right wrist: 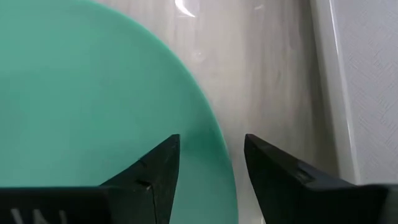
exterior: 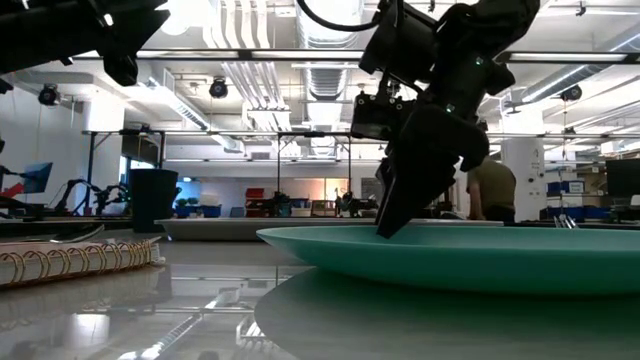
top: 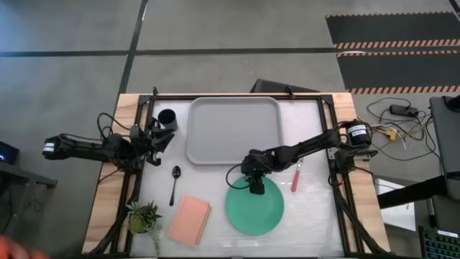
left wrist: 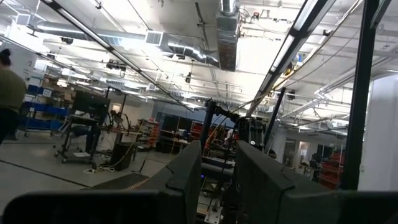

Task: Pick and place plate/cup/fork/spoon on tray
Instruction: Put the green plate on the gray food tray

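The mint-green plate point(top: 254, 208) lies flat on the table's near middle. My right gripper point(top: 256, 188) is open at the plate's far rim, fingers pointing down; in the right wrist view point(right wrist: 211, 168) one finger stands over the plate point(right wrist: 93, 93) and one outside the rim. The light-grey tray point(top: 233, 129) lies at the far middle. The dark cup point(top: 167, 119) stands left of the tray. The black spoon point(top: 175, 183) lies left of the plate, and the red-handled fork point(top: 295, 176) lies right of it. My left gripper point(top: 158, 137) waits open beside the cup. My right gripper straddles the plate's far rim point(right wrist: 219, 155), coming from above at a slant. In the low view a fingertip point(exterior: 386, 228) reaches down to the plate's upper face point(exterior: 470, 250), but I cannot tell whether it touches. The plate lies flat on the table.
A salmon-pink pad point(top: 190, 220) and a small potted plant point(top: 144, 217) sit at the near left. A black frame runs along the table's left and right edges. Bare tabletop point(top: 309, 208) lies right of the plate.
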